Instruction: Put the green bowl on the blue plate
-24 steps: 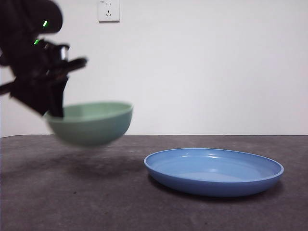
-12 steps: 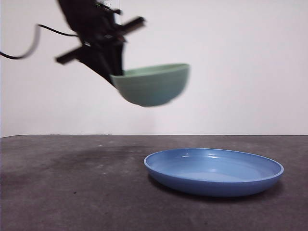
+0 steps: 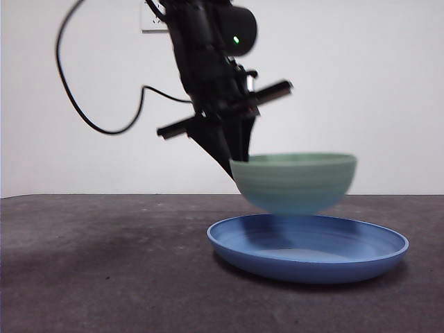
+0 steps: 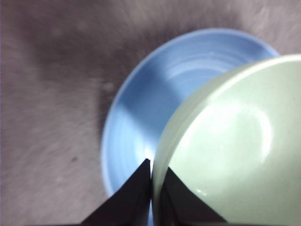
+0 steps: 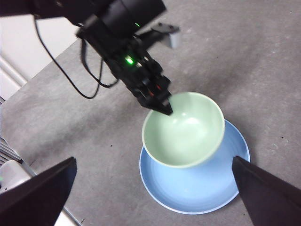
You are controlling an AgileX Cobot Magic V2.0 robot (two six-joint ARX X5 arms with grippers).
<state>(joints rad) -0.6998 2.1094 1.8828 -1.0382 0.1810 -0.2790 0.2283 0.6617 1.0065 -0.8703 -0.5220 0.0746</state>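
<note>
Pinching the rim of the green bowl (image 3: 294,182), the left gripper (image 3: 234,161) has its two black jaws clamped tight, one inside the wall and one outside, as the left wrist view shows plainly. Bowl hangs upright, mouth up, its base just above the blue plate (image 3: 308,247); whether it touches yet, cannot tell from the front view, though a thin gap seems likely.

Change over the last second: bowl was low at the far left side of the table, well apart from the plate, then rose high and crossed, and has now come down over the plate. Carry is nearly finished.

In the right wrist view the bowl sits toward one side of the plate, not centred. Right gripper (image 5: 153,188) waits high above, jaws spread wide, holding nothing.

Judgement: remaining work is a short lowering, then release. Off-centre placing might leave the bowl resting near the plate's raised rim.
</note>
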